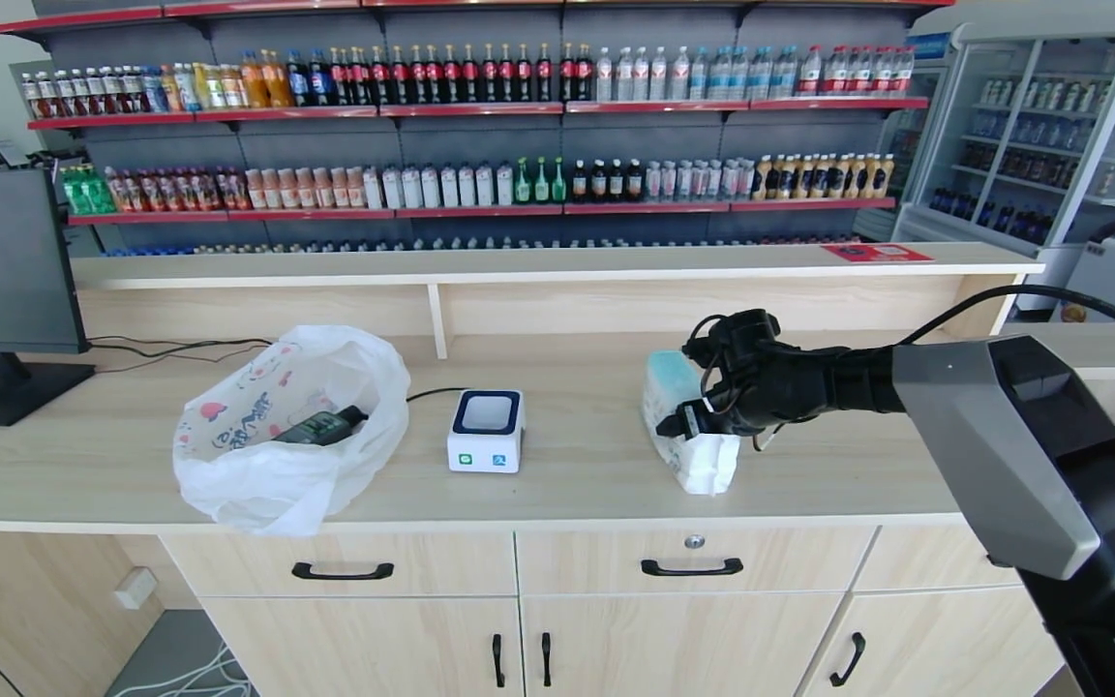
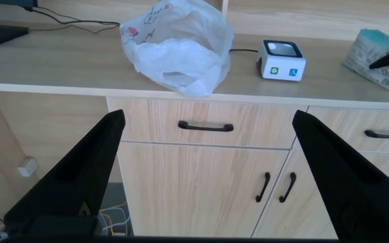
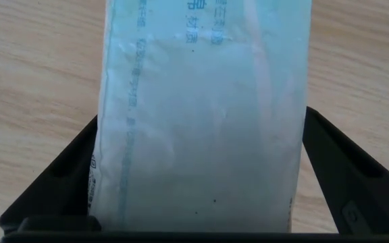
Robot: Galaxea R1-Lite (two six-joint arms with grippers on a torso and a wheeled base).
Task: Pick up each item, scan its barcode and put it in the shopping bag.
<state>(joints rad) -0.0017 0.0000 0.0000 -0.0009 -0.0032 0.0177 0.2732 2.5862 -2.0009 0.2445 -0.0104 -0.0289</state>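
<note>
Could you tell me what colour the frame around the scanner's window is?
Dark blue, on the white scanner; clearest in the head view.

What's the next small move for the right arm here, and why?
Probably closing the jaws on the tissue pack. The right tool looks open around the tissue pack, whose lower end seems to rest on the counter. The scanner sits to the robot's left of it, window facing up, so the pack needs gripping before being carried over.
</note>
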